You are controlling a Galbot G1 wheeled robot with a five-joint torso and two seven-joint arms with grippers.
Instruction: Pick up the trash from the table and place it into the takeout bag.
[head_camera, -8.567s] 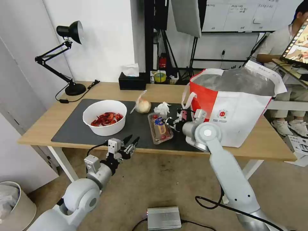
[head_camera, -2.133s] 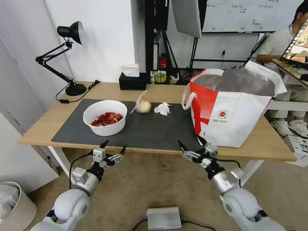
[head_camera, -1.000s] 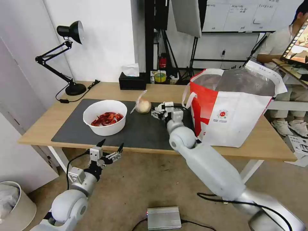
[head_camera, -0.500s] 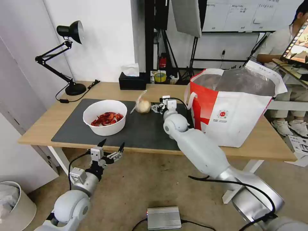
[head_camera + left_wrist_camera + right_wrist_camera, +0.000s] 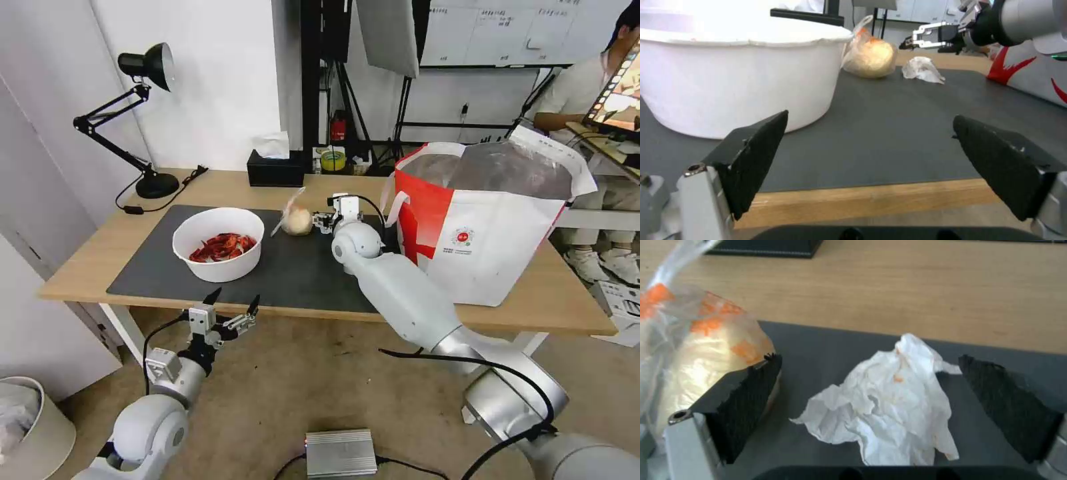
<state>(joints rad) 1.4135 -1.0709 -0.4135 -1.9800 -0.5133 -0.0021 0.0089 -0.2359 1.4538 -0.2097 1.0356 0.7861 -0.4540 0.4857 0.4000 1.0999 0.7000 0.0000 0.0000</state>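
Right wrist view: the tissue (image 5: pixel 889 410), judged light and soft, is bracketed by the spread right gripper (image 5: pixel 871 400) for a mid-crumple pinch.

Head cam looks down at table (image 5: pixel 320 183); wrist cams low, close; only these share tissue (image 5: pixel 889 413).

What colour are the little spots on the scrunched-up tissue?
Orange spots on the white crumpled tissue, seen best in the right wrist view, between the open right gripper's fingers.
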